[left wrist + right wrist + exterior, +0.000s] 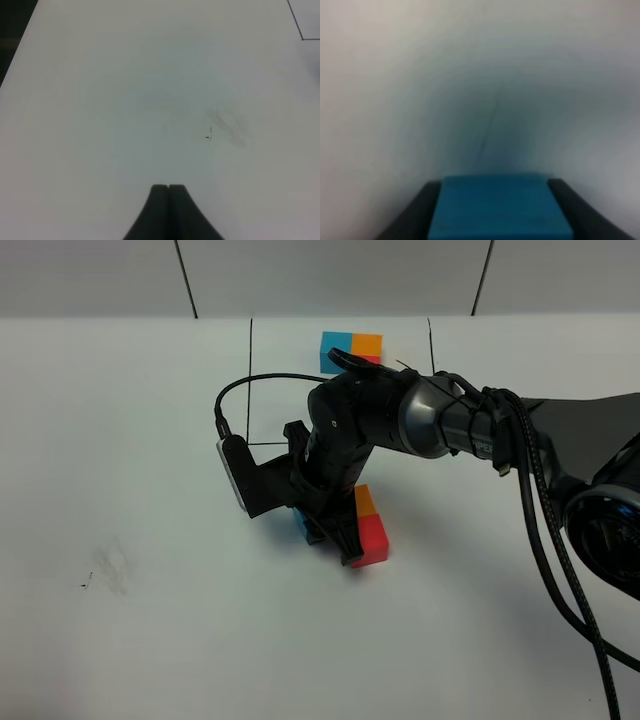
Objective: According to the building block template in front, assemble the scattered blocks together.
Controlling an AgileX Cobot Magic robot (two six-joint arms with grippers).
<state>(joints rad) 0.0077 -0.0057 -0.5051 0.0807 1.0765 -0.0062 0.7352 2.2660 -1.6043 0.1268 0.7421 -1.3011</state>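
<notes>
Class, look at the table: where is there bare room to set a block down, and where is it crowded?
Bare room: the wide table left of the right gripper, apart from a faint smudge, and the near strip below the red block. Crowded: the middle, where the gripper holds the blue block beside the orange block and red one, and the template behind.

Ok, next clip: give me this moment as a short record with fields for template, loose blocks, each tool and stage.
template: blue and orange cubes visible in the black drawn frame, red mostly hidden by the arm
orange block: on the table, touching the red block
blue block: between the right tool's fingers, beside the pair
left tool: shut, empty, over bare table
stage: blue block being placed
</notes>
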